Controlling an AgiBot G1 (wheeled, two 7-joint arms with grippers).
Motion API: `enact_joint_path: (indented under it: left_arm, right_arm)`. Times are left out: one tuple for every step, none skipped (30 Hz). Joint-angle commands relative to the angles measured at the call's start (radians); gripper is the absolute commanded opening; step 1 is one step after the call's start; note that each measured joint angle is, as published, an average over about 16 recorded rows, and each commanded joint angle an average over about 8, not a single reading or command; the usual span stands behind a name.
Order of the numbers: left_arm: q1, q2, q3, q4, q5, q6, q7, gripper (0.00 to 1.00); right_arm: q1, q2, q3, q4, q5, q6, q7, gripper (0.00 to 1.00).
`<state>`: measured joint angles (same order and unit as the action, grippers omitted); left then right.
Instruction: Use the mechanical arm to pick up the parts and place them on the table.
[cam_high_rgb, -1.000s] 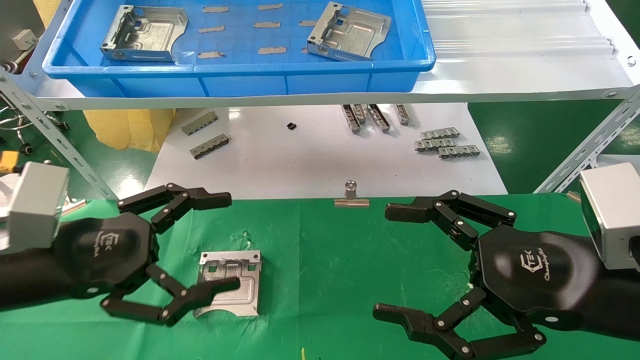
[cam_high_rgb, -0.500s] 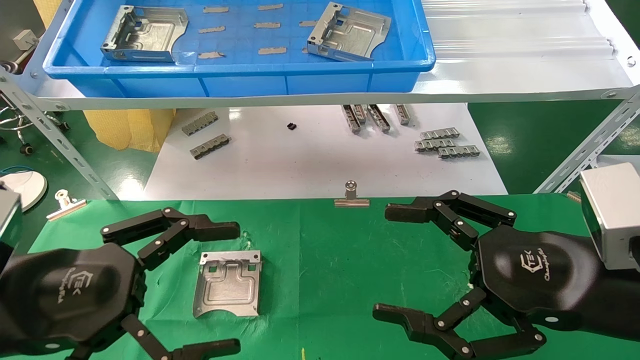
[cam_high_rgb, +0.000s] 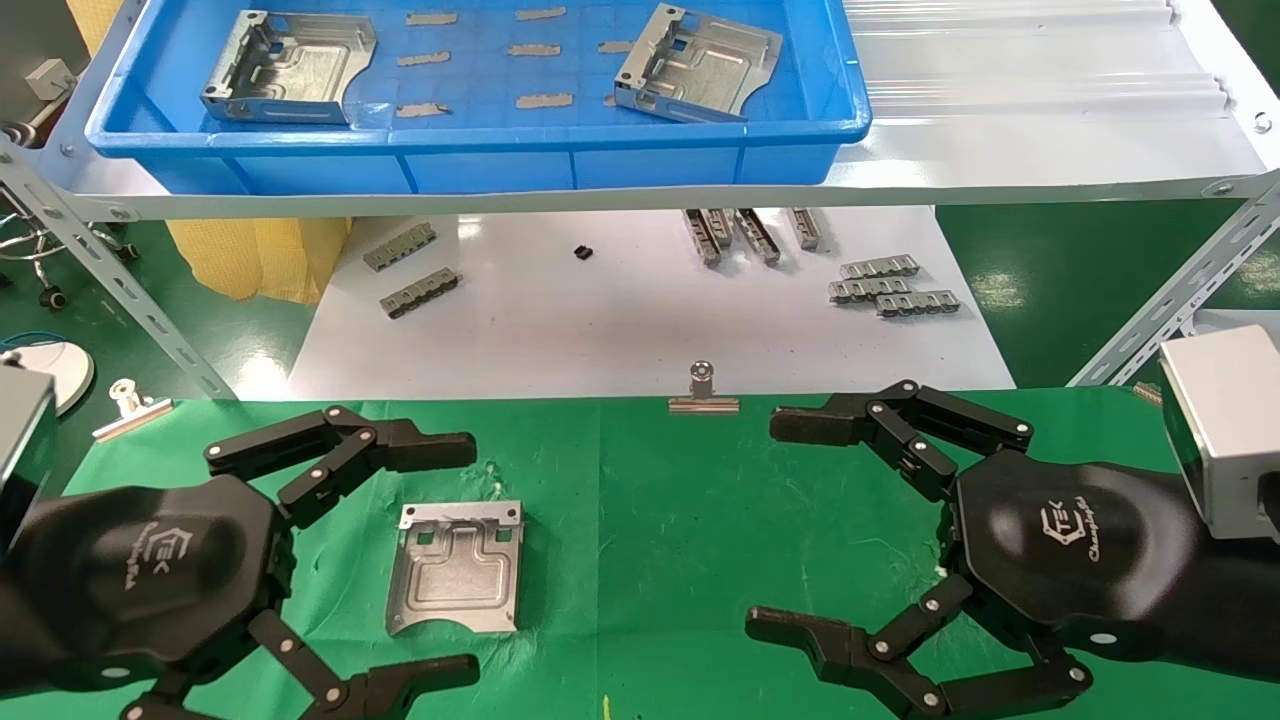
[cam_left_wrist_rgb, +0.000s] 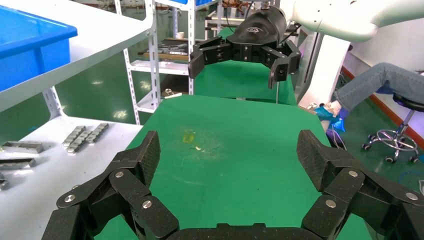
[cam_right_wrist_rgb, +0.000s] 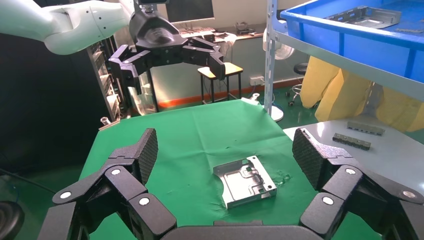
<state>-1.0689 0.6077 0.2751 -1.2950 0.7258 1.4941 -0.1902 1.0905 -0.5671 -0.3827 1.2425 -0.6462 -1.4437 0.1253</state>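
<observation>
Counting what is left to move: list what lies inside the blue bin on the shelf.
The blue bin holds two parts, one at its left end and one at its right, with small grey strips scattered between them. Its front wall hides the nearest strip of floor.

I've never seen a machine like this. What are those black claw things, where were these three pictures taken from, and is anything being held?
The black claws are a robot's two hands. The head view looks down from its head: left gripper, right gripper, both with fingers spread, holding nothing. One shiny metal part lies flat on the green table, beside the left gripper. Two more parts sit in the blue bin on the shelf. The other two pictures come from cameras on each wrist, looking out between that hand's own fingers at the opposite hand.
</observation>
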Motion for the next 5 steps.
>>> enact_joint_path:
  left_arm:
    - [-0.002, 0.001, 0.002, 0.004, 0.001, 0.000, 0.001, 1.00]
    - [-0.002, 0.002, 0.002, 0.005, 0.002, 0.001, 0.002, 1.00]
    - [-0.003, 0.002, 0.002, 0.005, 0.002, 0.001, 0.002, 1.00]
    - [-0.003, 0.002, 0.002, 0.006, 0.002, 0.001, 0.002, 1.00]
    - [-0.003, 0.002, 0.003, 0.006, 0.002, 0.001, 0.002, 1.00]
  right_arm:
    - [0.000, 0.000, 0.000, 0.000, 0.000, 0.000, 0.000, 1.00]
    - [0.000, 0.000, 0.000, 0.000, 0.000, 0.000, 0.000, 1.00]
    - [0.000, 0.000, 0.000, 0.000, 0.000, 0.000, 0.000, 1.00]
    - [0.000, 0.000, 0.000, 0.000, 0.000, 0.000, 0.000, 1.00]
    - [0.000, 0.000, 0.000, 0.000, 0.000, 0.000, 0.000, 1.00]
